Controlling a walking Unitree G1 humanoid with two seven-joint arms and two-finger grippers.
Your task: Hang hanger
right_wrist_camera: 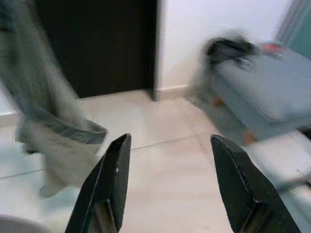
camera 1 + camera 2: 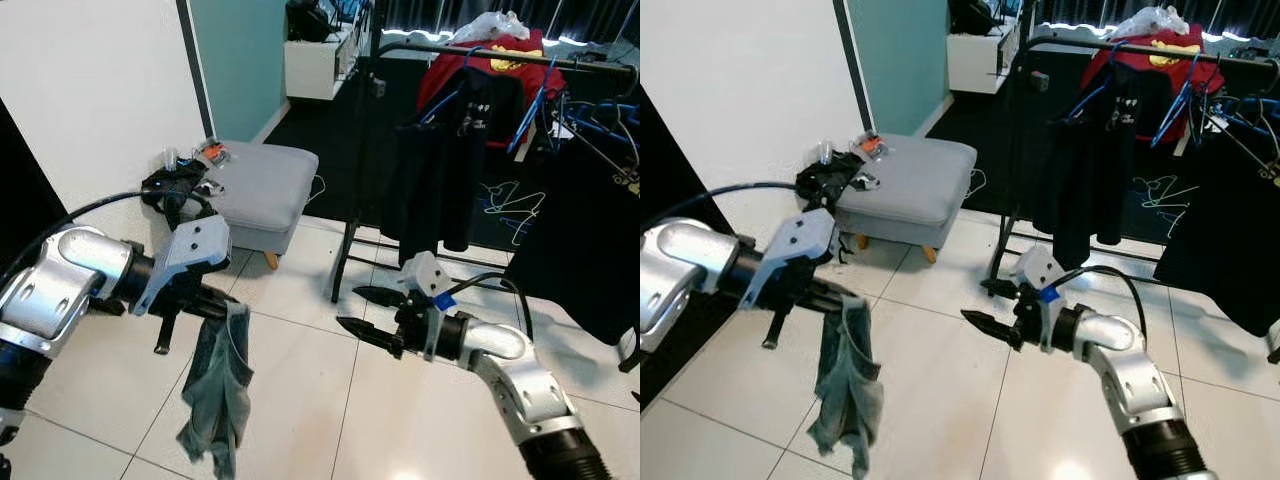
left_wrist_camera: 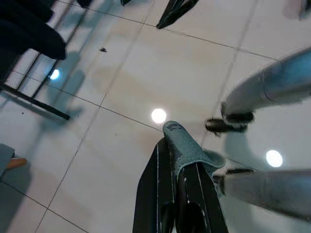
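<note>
My left gripper (image 2: pixel 222 306) is shut on the top of a grey-green garment (image 2: pixel 220 395) that hangs limp over the tiled floor. In the left wrist view its black fingers (image 3: pixel 167 191) pinch the cloth edge (image 3: pixel 182 148). To the right, my right gripper (image 2: pixel 362 312) stands open with nothing between its fingers, pointing left toward the garment; the cloth (image 1: pixel 46 121) shows blurred ahead of it in the right wrist view. Behind stands a black clothes rack (image 2: pixel 500 55) with dark clothes on blue hangers (image 2: pixel 530 110). No hanger can be made out in the held garment.
A grey padded stool (image 2: pixel 262 190) with small items and a dark cloth on it stands by the white wall (image 2: pixel 90 100). A large black garment (image 2: pixel 590 240) hangs at the right. White shelving (image 2: pixel 315 60) is at the back.
</note>
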